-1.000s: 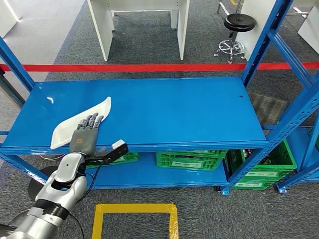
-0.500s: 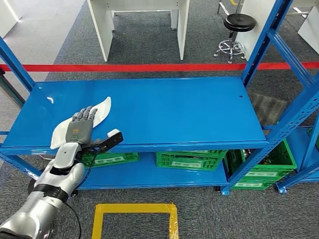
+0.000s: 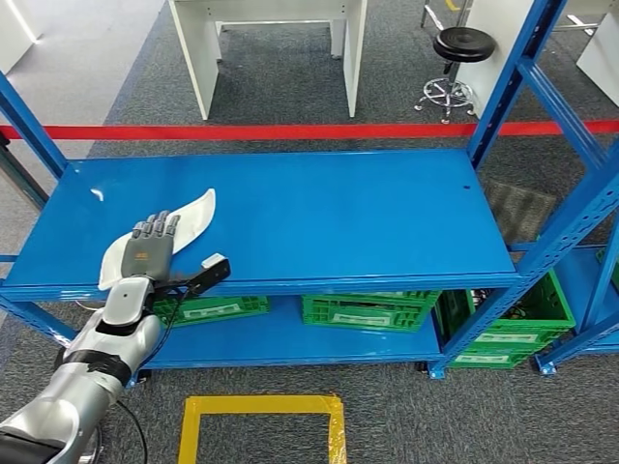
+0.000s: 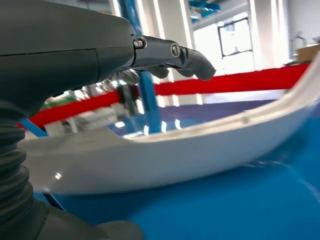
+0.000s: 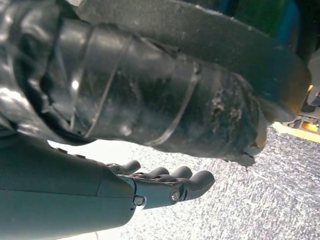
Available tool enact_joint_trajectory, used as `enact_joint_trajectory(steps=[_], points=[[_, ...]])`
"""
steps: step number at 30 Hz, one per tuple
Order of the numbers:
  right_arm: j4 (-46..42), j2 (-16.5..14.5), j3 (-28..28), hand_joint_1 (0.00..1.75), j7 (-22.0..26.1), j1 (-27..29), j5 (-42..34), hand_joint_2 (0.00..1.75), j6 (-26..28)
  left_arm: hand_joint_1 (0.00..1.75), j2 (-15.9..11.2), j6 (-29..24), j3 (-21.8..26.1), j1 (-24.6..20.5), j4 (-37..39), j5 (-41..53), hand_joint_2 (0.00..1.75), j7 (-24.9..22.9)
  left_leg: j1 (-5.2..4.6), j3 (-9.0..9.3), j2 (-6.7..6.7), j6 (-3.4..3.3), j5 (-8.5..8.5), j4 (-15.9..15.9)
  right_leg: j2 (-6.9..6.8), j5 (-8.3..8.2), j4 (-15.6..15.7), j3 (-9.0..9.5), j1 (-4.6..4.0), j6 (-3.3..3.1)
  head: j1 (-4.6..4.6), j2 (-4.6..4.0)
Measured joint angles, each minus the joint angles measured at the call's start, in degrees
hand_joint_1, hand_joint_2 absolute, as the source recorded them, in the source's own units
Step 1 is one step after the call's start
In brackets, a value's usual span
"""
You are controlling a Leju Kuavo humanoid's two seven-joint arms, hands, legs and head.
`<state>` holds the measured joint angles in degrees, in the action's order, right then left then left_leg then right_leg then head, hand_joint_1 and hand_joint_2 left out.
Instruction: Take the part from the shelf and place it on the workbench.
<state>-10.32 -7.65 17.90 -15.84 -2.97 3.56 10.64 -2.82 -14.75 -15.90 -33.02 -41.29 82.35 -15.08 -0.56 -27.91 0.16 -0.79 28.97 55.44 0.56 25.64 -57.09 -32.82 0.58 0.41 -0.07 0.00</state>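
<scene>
The white curved part [image 3: 192,214] lies flat at the left front of the blue shelf board [image 3: 329,213]. My left hand [image 3: 148,249] reaches in from the shelf's front edge with its fingers stretched out over the part's near half, and its wrist camera sticks out to the right. In the left wrist view the dark fingers [image 4: 177,52] hover a little above the part [image 4: 188,150], which rests on the blue board, with nothing gripped. My right hand [image 5: 113,192] hangs low over grey carpet, fingers [image 5: 177,184] loosely extended and empty.
Green crates [image 3: 368,309] sit on the lower shelf, with more at the right [image 3: 511,329]. Blue uprights [image 3: 511,87] frame the shelf's right end. A yellow square [image 3: 263,416] marks the floor in front. Behind a red line [image 3: 307,130] stand a white bench [image 3: 270,48] and a stool [image 3: 459,58].
My left hand has slid to the left and slightly farther in, covering more of the part's near end. The part has not moved.
</scene>
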Motion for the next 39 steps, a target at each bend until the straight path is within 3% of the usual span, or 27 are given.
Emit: enact_joint_trajectory(steps=[3,4,7,8,33,36,39], points=[[0.00,0.00,0.00,0.00,-0.09,0.00,0.16,0.00,-0.02,0.00,-0.37,-0.02,0.09,-1.05,2.05,2.17,1.75,-1.99,0.00,-0.01,0.00,0.03,-0.03,0.00,-0.01,-0.01,0.00,0.01,0.00,0.01,0.00,0.00],[0.00,0.00,0.00,0.00,-0.13,0.00,0.23,0.00,-0.02,0.20,-0.49,-0.27,0.19,-1.26,2.56,2.60,1.75,-2.37,0.00,-0.01,-0.01,0.04,-0.05,0.00,-0.02,-0.02,0.00,0.01,0.00,0.01,-0.01,0.00],[0.00,0.00,0.00,0.00,-0.22,0.00,0.38,0.00,-0.02,1.51,-0.70,-1.49,0.46,-1.53,3.56,3.91,1.75,-3.72,0.01,-0.01,-0.01,0.07,-0.09,0.00,-0.02,-0.03,-0.02,0.00,0.00,0.00,-0.02,0.00],[0.00,0.00,0.00,0.00,-0.22,0.00,0.39,0.00,-0.01,1.75,-0.74,-1.72,0.55,-1.51,3.76,4.36,1.75,-4.12,0.01,0.00,-0.01,0.07,-0.09,0.00,-0.01,-0.03,-0.02,-0.01,-0.01,-0.01,-0.01,0.00],[0.00,0.00,0.00,0.00,-0.15,0.03,-0.11,0.00,0.46,1.75,-0.09,1.87,1.52,0.75,1.30,5.45,1.75,-0.38,0.00,0.01,-0.01,0.05,-0.17,0.00,-0.05,-0.09,-0.03,-0.09,0.00,-0.01,-0.01,0.00],[0.00,0.00,-0.01,0.00,-0.08,0.05,-0.23,0.00,0.69,1.75,0.21,2.04,1.64,1.37,-0.31,1.90,1.75,2.82,-0.01,0.01,-0.02,0.05,-0.17,0.00,-0.08,-0.08,-0.03,-0.09,0.00,-0.01,-0.02,0.00],[0.00,0.00,-0.15,0.00,0.14,0.06,-0.52,0.00,1.09,1.75,1.05,3.86,2.65,2.73,-3.76,-9.21,1.75,11.01,-0.01,-0.01,-0.06,0.04,-0.18,0.00,-0.16,-0.08,-0.03,-0.07,0.00,-0.01,-0.01,0.00]])
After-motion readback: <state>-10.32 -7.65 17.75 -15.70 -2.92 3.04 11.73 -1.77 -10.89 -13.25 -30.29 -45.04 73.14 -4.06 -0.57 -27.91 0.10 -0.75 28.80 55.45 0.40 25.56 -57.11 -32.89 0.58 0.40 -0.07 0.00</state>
